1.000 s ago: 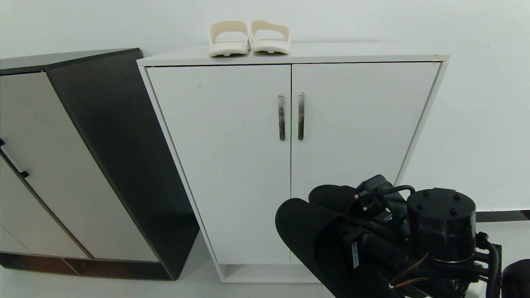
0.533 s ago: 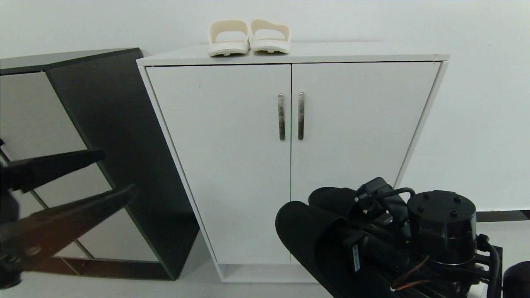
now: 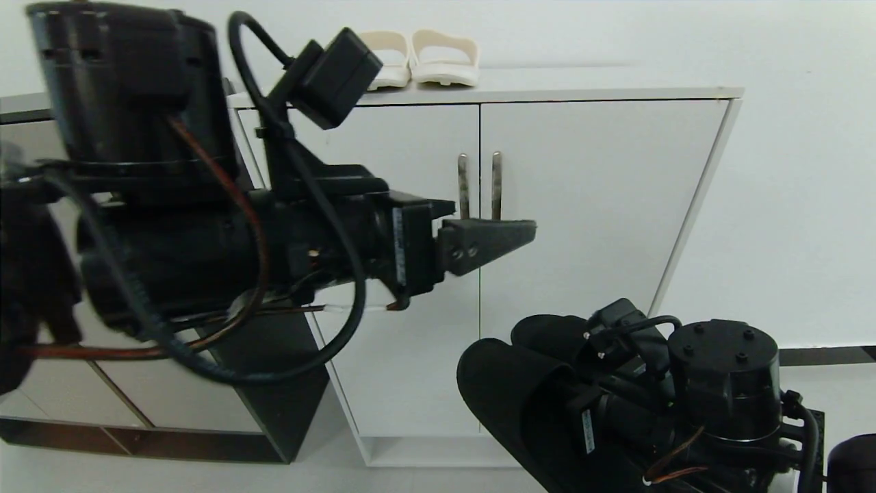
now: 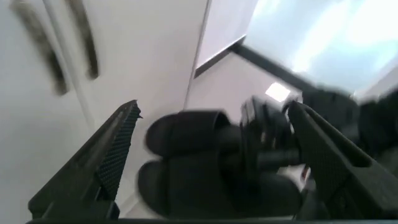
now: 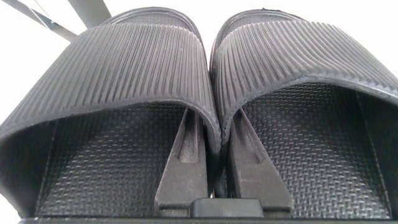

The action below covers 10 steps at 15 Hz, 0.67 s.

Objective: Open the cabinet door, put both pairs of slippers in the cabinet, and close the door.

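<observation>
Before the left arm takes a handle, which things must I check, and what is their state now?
1. State of left jaws: ok, open wide.
2. A handle between left jaws: not ok; the handles lie off to one side.
3. Both doors shut, ready to pull: ok.
4. Hold on black slippers: ok, right jaws pinch both straps together.
5. The white slippers clear of doors: ok, on the cabinet top.
6. Door swing clear of black slippers: cannot tell; they hang low before the right door.
</observation>
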Available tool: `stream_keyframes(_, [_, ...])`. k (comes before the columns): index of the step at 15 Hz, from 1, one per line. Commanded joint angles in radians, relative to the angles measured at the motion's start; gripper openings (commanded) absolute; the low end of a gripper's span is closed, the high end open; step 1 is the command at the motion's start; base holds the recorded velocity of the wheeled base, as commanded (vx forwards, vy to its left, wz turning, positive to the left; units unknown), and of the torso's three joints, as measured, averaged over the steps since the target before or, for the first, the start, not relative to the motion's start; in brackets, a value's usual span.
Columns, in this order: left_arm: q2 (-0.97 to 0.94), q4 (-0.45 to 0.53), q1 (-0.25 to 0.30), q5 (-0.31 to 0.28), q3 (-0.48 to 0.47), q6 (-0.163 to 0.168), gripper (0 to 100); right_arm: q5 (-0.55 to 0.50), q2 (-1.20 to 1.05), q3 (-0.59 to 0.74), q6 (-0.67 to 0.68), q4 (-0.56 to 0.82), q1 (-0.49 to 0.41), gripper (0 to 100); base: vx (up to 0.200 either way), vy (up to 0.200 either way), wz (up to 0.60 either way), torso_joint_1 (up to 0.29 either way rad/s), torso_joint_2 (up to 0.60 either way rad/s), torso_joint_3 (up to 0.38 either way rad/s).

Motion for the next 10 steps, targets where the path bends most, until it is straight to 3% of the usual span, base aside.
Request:
stream_keyframes(1, [0.16, -0.038, -0.023, -0.01, -0.104, -0.037, 100, 0.0, 0.002, -0.001, 0.0, 0.0, 0.001, 0, 0.0, 0.0, 0.0, 0.0, 0.0, 0.0])
stream_keyframes(3, [0.193, -0.038, -0.023, -0.061, -0.144, -0.049, 100, 0.0, 0.002, 0.001, 0.0, 0.0, 0.001, 0, 0.0, 0.0, 0.0, 0.0, 0.0, 0.0])
stream_keyframes(5, [0.203, -0.037, -0.015, -0.156, -0.184, -0.153, 100, 0.0, 0.002, 0.002, 0.0, 0.0, 0.001, 0, 0.0, 0.0, 0.0, 0.0, 0.0, 0.0])
stream_keyframes(6, [0.218, -0.038, 0.0, -0.168, -0.207, -0.198, 100, 0.002, 0.002, 0.002, 0.0, 0.0, 0.001, 0, 0.0, 0.0, 0.0, 0.0, 0.0, 0.0])
stream_keyframes(9, [0.259, -0.038, 0.054, -0.156, -0.241, -0.204, 100, 0.014, 0.004, 0.002, 0.0, 0.0, 0.001, 0, 0.0, 0.0, 0.0, 0.0, 0.0, 0.0])
stream_keyframes(10, [0.267, -0.038, 0.055, -0.114, -0.244, -0.204, 100, 0.014, 0.004, 0.002, 0.001, 0.0, 0.001, 0, 0.0, 0.0, 0.0, 0.0, 0.0, 0.0])
